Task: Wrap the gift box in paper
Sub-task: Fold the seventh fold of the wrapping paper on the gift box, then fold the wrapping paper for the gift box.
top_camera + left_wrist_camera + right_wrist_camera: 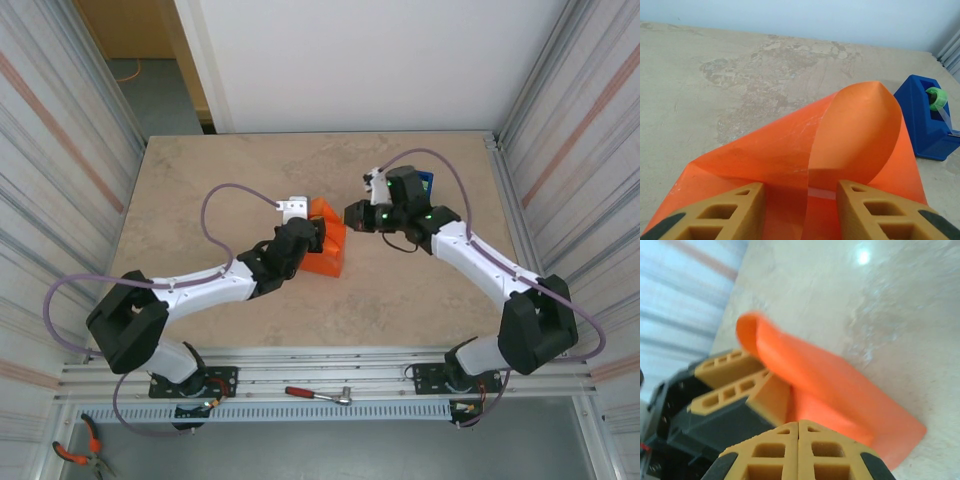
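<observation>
The left tool [799, 186] is open around the thin bright orange paper sheet [860, 125] — one flap curls upward — while the right tool [798, 424], fingers pressed together, hovers just beside it over the beige surface [740, 75].

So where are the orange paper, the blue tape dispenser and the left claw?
paper [855, 135], left wrist view, curled flap.
tape dispenser [916, 120], left wrist view, blue side.
left gripper [800, 192], left wrist view, between fingertips.

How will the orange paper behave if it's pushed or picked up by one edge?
Probably floppy but springy: the paper stands in a loose curl rather than a sharp crease, so it may unroll if not held down. Likely very light: its edge looks sheet-thin, so a push would probably buckle it rather than shift it whole.
</observation>
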### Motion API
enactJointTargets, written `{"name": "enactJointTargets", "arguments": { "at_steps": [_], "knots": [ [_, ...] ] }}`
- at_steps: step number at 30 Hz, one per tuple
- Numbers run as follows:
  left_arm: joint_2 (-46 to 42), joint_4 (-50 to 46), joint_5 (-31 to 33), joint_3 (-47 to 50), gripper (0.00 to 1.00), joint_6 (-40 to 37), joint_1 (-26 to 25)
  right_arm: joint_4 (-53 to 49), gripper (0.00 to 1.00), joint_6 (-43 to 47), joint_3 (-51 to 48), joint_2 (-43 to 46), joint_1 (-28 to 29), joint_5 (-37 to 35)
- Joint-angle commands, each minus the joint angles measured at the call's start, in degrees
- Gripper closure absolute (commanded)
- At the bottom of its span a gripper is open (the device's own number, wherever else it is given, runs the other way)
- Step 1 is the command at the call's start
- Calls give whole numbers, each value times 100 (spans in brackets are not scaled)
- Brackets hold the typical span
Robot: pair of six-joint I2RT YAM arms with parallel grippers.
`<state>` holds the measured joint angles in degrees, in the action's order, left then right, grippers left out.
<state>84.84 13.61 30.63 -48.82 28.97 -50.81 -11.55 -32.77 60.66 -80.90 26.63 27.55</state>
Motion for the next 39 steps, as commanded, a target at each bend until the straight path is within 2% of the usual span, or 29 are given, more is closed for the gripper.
{"name": "enactJointTargets", "arguments": {
  "at_steps": [1, 8, 17, 25, 39],
  "knots": [
    [297, -886, -112, 259, 58, 48, -62, 105, 100, -485, 152, -132, -408, 118],
    [332, -925, -106, 232, 59, 22, -73, 37, 100, -776, 859, -1153, -526, 245],
    [354, -987, -84, 188, 59, 31, -76, 131, 100, -1058, 1510, -2125, -114, 660],
    [351, -1068, -58, 160, 60, 77, -73, 329, 100, -1205, 1150, -1886, 180, 1010],
    [340, -1163, 37, 197, 60, 249, -73, 244, 100, -1271, 470, -1147, 308, 769]
  ]
}}
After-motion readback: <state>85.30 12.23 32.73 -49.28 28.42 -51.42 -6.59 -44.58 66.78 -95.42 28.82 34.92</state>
